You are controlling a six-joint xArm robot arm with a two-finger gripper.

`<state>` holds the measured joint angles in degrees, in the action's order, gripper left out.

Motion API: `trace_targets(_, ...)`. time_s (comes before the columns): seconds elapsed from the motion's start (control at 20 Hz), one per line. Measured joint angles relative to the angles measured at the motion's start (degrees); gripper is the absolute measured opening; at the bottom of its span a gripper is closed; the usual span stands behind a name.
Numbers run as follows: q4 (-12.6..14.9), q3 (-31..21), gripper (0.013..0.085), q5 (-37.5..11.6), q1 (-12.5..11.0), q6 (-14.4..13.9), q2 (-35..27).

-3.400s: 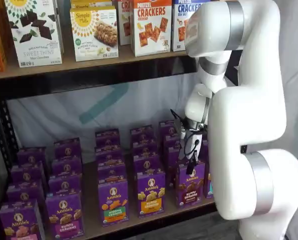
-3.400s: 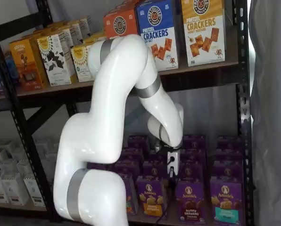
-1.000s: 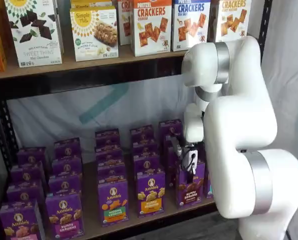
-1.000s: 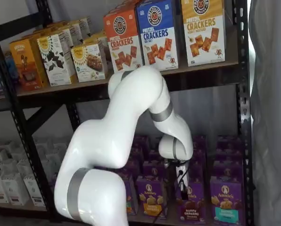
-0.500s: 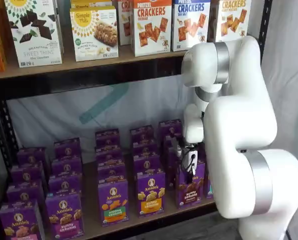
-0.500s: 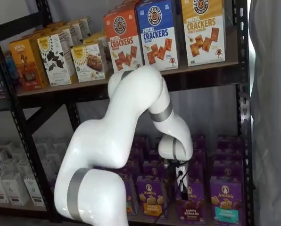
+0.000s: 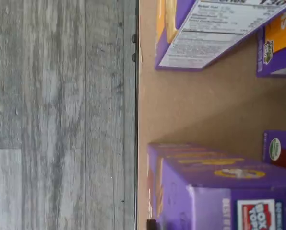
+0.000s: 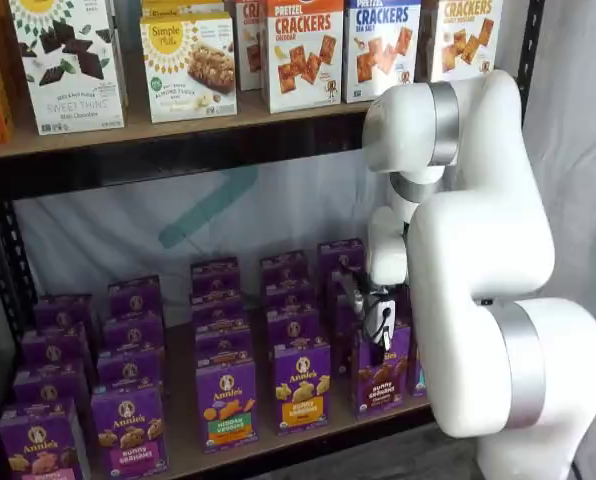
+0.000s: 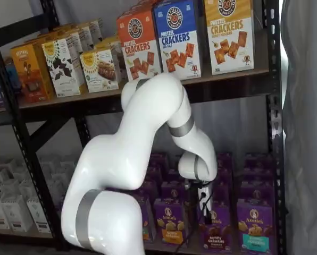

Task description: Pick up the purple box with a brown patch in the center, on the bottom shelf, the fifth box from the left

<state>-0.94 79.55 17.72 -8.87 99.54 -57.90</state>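
While the wrist view shows floor, shelf edge and cartons, both shelf views put the end effector [image 8: 378, 335] on the purple box [image 8: 380, 372], grip state unclear.

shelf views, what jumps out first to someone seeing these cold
The big white arm fills the foreground in both shelf views, bent down toward the bottom shelf. Its gripper is down at the purple box in the front row of purple cartons. Bright cracker boxes line the tier above.
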Motion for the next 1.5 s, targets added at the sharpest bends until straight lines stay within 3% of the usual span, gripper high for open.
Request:
trace_targets(0.2,0.3,-0.4,0.0410,-0.2,0.0,-0.3,0.2)
trace_targets(0.75,-0.3,-1.9,0.0410,-1.0,0.1,0.2,1.0)
trace_targets(0.8,-0.2,-2.0,0.0370,-1.0,0.1,0.2,1.2)
trace_targets(1.05,-1.3,-2.8,0.0370,-0.4,0.1,1.0,1.9)
trace_targets(1.5,-2.3,-9.7,0.0370,-1.7,1.1,1.2,7.0)
